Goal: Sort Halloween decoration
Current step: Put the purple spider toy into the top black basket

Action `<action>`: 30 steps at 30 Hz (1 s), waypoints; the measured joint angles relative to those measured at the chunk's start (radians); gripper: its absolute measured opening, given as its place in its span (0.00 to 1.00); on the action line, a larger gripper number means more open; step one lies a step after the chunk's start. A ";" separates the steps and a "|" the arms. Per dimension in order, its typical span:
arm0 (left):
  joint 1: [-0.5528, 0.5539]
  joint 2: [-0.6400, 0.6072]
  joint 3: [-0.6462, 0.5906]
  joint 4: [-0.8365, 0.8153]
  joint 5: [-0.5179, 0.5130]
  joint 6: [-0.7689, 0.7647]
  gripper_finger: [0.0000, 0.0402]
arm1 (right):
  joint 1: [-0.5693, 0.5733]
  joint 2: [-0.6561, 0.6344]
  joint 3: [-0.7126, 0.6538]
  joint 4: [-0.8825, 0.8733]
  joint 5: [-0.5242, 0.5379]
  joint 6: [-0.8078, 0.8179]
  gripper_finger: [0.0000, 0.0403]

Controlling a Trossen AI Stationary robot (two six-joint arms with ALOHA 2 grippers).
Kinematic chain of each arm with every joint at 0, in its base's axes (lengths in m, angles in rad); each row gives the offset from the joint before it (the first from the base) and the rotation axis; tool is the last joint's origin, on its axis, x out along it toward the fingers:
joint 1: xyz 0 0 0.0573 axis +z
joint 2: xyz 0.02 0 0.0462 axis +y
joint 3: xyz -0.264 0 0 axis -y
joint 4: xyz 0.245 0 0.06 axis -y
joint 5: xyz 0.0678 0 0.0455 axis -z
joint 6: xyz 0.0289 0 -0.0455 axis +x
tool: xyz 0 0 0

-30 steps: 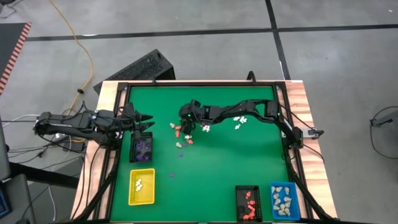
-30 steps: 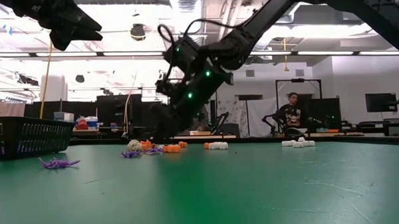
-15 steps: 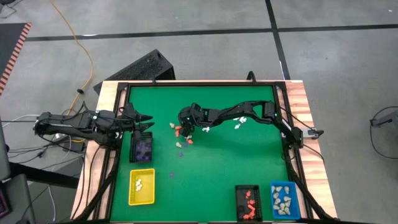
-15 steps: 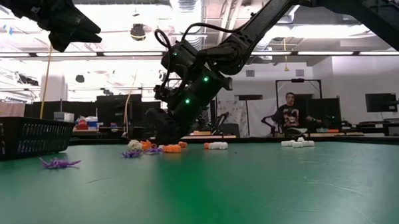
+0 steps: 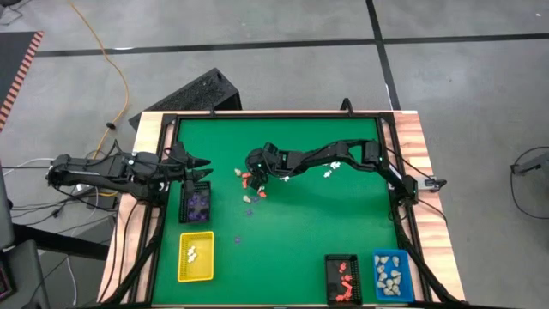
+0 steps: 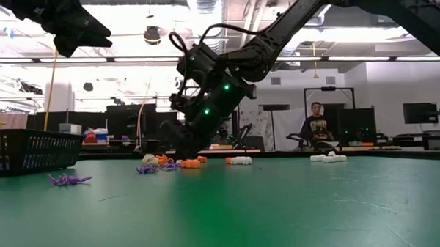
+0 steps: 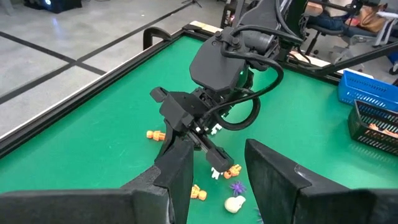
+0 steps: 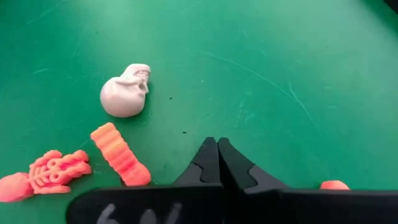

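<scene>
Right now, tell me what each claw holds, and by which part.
Nothing is held. The right claw is shut empty on the green mat beside a small cream skull figurine. The left claw hovers open, empty, over the black tray.

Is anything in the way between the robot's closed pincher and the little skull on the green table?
Nothing visible is. The right gripper is shut, and only bare green table lies between it and the small cream-beige skull figurine. The ribbed orange figurine sits off to the side.

Faint white handwritten marks, perhaps digits, stand on the right gripper's (image 8: 217, 163) dark base; they cannot be read with certainty. Nothing else bears text.
</scene>
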 joint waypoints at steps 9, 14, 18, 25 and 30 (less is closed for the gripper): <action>0.000 0.000 0.000 0.000 0.000 -0.002 0.33 | 0.008 -0.071 -0.005 -0.008 0.043 -0.054 0.01; 0.000 0.000 0.000 0.000 0.000 -0.002 0.33 | 0.014 -0.140 -0.002 -0.005 0.038 -0.067 0.01; 0.000 0.000 0.000 0.000 0.000 -0.002 0.33 | 0.019 -0.163 -0.002 -0.077 0.004 -0.113 0.04; 0.000 0.000 0.000 0.000 0.005 0.000 0.33 | 0.021 -0.153 -0.003 -0.242 -0.057 -0.102 0.33; 0.000 0.000 0.000 0.000 0.000 0.004 0.33 | 0.021 -0.153 -0.025 -0.196 -0.056 -0.098 0.52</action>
